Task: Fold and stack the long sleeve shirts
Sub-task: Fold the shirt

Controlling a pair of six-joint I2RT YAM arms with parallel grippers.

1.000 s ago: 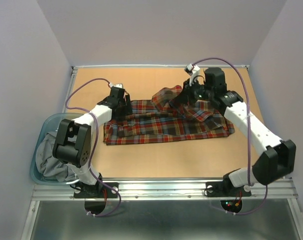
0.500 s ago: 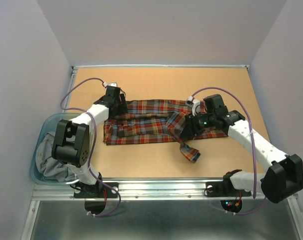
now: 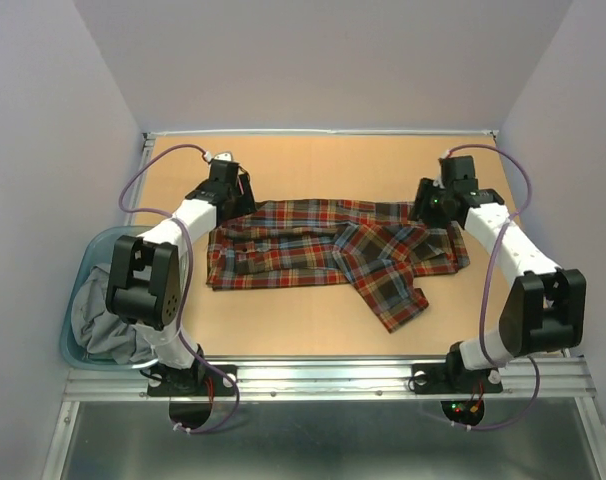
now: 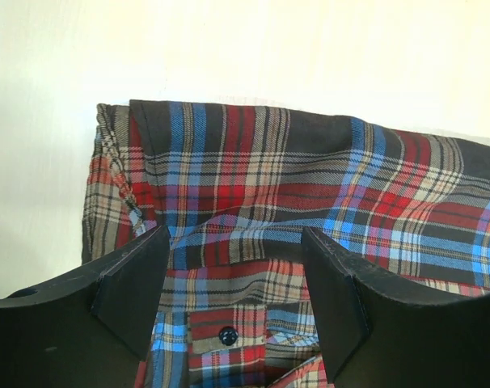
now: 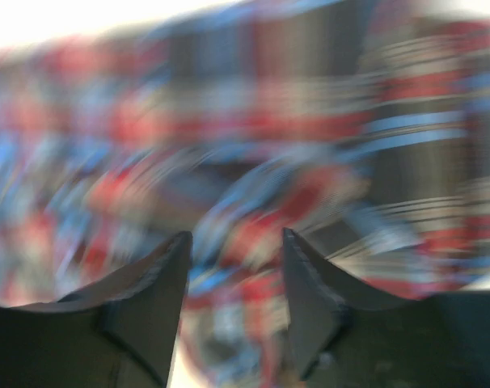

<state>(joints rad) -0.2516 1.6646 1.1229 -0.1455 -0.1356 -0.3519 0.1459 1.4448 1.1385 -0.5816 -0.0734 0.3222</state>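
Nearest you, one blue bin (image 3: 67,335) holds grey cloth (image 3: 98,325) — pieces uncountable. One plaid shirt (image 3: 283,250) lies flat mid-table, one sleeve (image 3: 383,280) crossing it slantwise. Beyond, two grippers: left gripper (image 4: 235,238) spread over the shirt's left edge, right gripper (image 5: 237,238) spread, empty. Best, I think — pinch that sleeve's near end and square it onto the body.

Two white arms (image 3: 511,255), black joints (image 3: 148,285), purple cables (image 3: 169,148), black wedge-shaped claw fingers (image 4: 124,291).
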